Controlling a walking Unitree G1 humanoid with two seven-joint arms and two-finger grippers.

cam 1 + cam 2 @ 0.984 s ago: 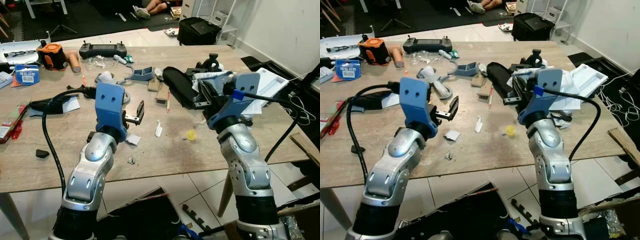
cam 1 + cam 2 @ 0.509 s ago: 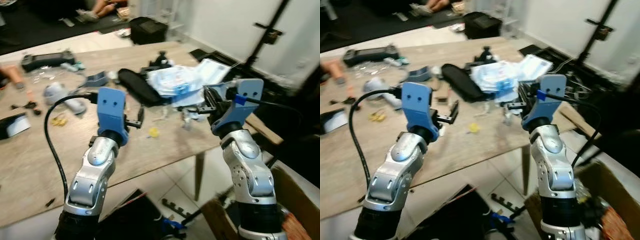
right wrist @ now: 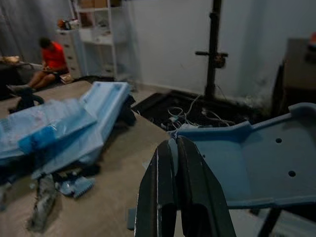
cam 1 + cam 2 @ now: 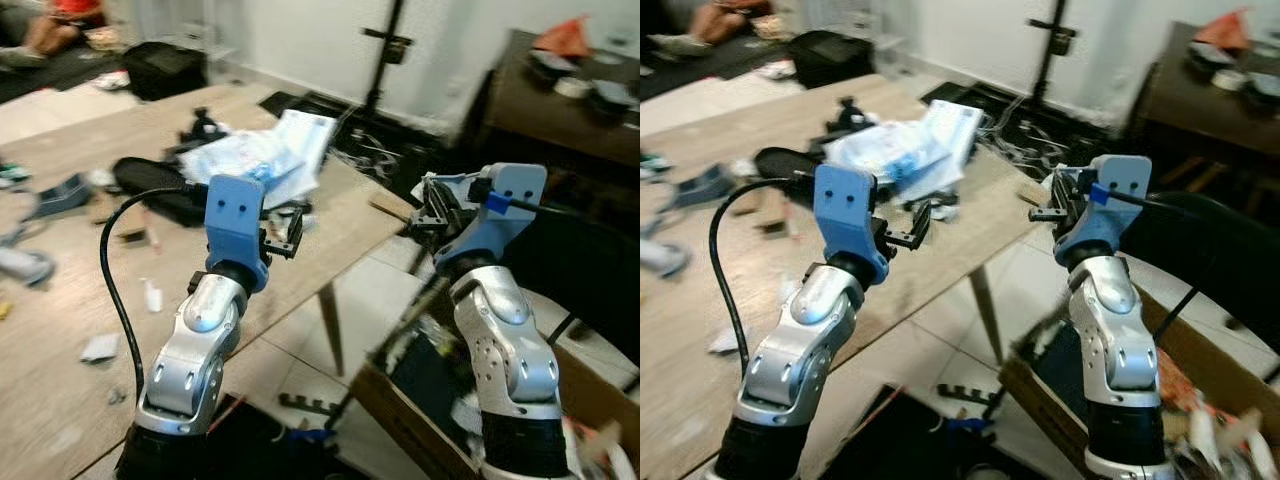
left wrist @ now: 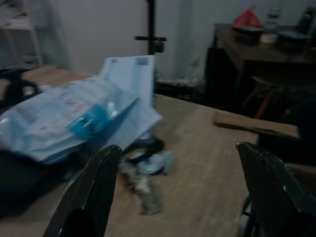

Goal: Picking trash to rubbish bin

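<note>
My right gripper is raised off the table's right end with its fingers shut. A pale blue moulded plastic piece sits at their tips and looks pinched by its edge. Below and to the right stands an open cardboard box with mixed rubbish inside. My left gripper hovers over the table corner, open and holding nothing, with its fingers wide apart. Beneath it lies a crumpled grey scrap. Small white scraps lie on the wooden table.
Pale blue packets and a black bag lie on the table's far side. A black stand and floor cables are behind it. A dark table stands back right. A person sits far left.
The whole view has swung right: the table has slid to the left and the cardboard box has come into sight. Both arms keep their raised pose, and the right fingers stay shut.
</note>
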